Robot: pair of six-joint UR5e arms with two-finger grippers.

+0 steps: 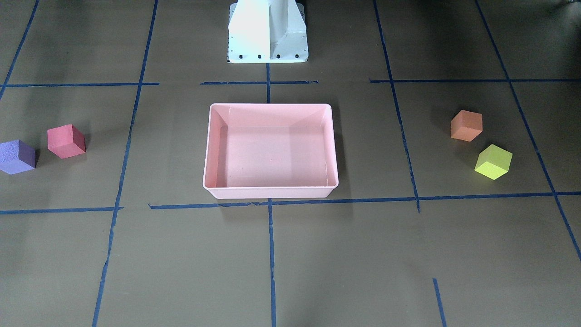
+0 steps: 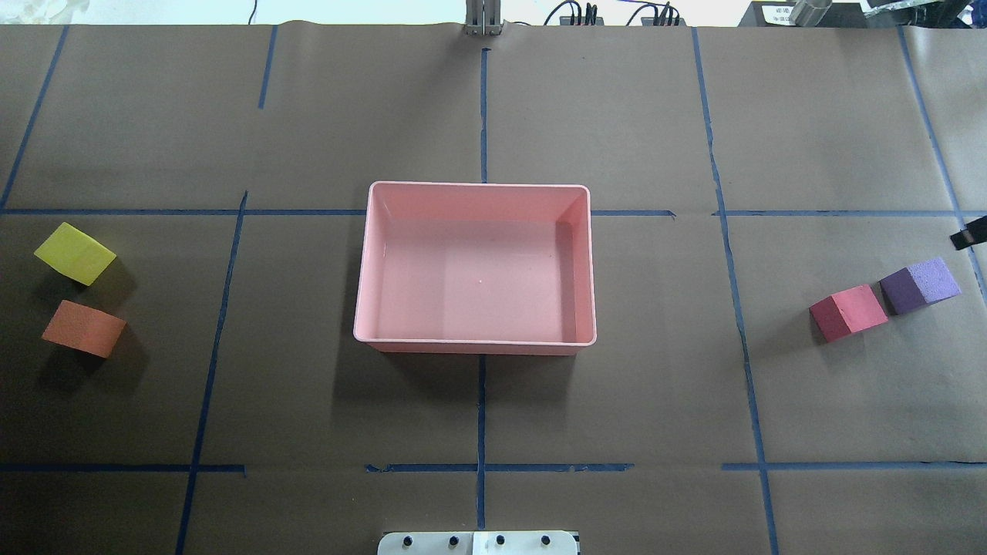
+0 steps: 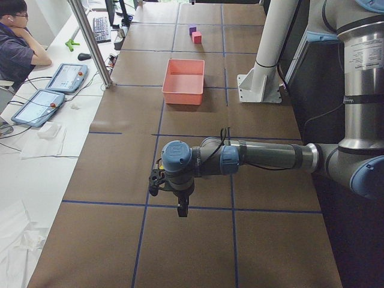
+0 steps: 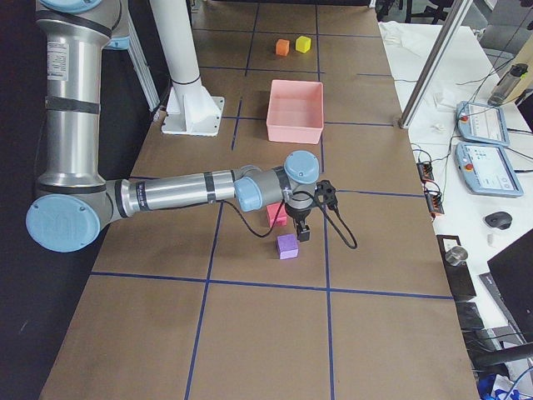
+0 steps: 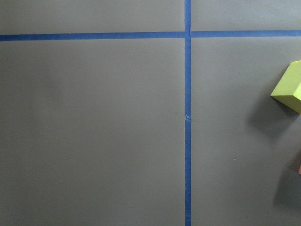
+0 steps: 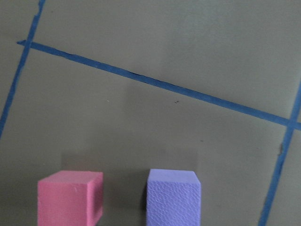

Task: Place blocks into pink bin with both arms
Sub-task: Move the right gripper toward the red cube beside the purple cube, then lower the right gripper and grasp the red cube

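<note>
The pink bin [image 2: 474, 345] stands empty at the table's middle [image 1: 270, 193]. The yellow-green block [image 2: 75, 253] and the orange block [image 2: 84, 328] lie apart from it on the robot's left. The red block [image 2: 847, 312] and the purple block [image 2: 920, 285] lie side by side on the robot's right. My left gripper [image 3: 181, 209] hangs over the table near the left blocks; the yellow-green block [image 5: 289, 87] shows at the left wrist view's edge. My right gripper [image 4: 302, 232] hovers beside the red block [image 6: 70, 197] and the purple block [image 6: 173, 197]. I cannot tell whether either gripper is open or shut.
The white pedestal [image 1: 268, 32] stands at the robot's side of the table behind the bin. Blue tape lines cross the brown paper. An operator [image 3: 18, 42] sits at a side bench with tablets [image 3: 63, 77]. A metal post [image 4: 433, 67] stands at the far table edge.
</note>
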